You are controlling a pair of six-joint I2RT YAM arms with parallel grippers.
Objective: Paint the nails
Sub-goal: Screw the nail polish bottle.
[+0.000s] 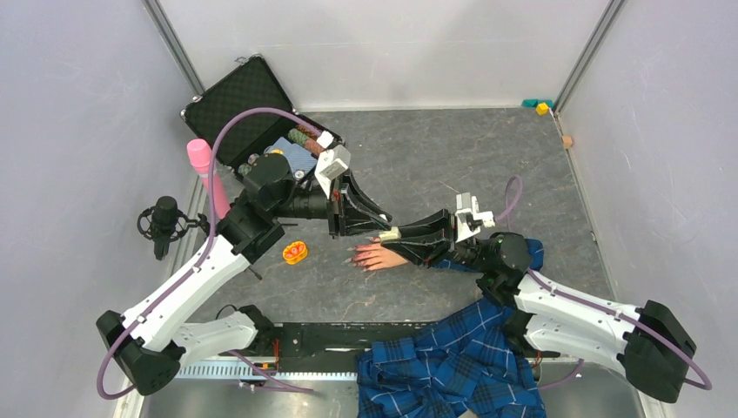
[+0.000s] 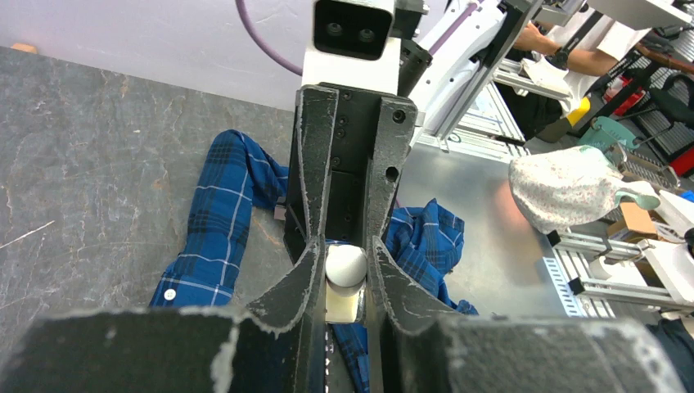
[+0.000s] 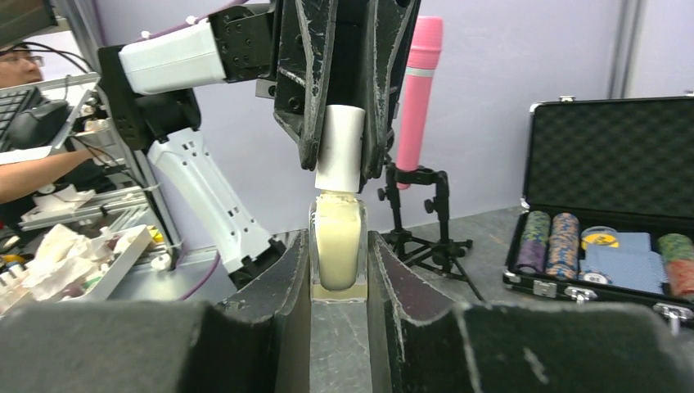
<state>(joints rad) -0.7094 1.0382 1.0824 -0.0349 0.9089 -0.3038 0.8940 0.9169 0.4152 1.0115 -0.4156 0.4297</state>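
Top external view puts the flesh-coloured mannequin hand [image 1: 379, 255] at the centre of the grey marbled tabletop [image 1: 452, 165]. Its long grey nails [image 1: 354, 259] point to 9 o'clock, and the blue plaid shirt [image 1: 452, 366] is heaped at 5 o'clock. The 2 grippers meet just above the hand, but their hold is unclear there.

Right wrist view settles it. The right gripper [image 3: 338, 246] has its jaws clamped on an upright small clear glass bottle [image 3: 338, 254] of cream liquid. The left gripper [image 3: 340, 164] reaches down from 12 o'clock, clamped on the white cylindrical cap [image 3: 340, 147].

Left wrist view shows the cap's rounded top and the plaid below; the nails are hidden.

An open black case [image 1: 235, 104] of chips lies at 11 o'clock, and a pink cylinder [image 1: 202, 170] on a black stand is at 9 o'clock, with pale walls all round.
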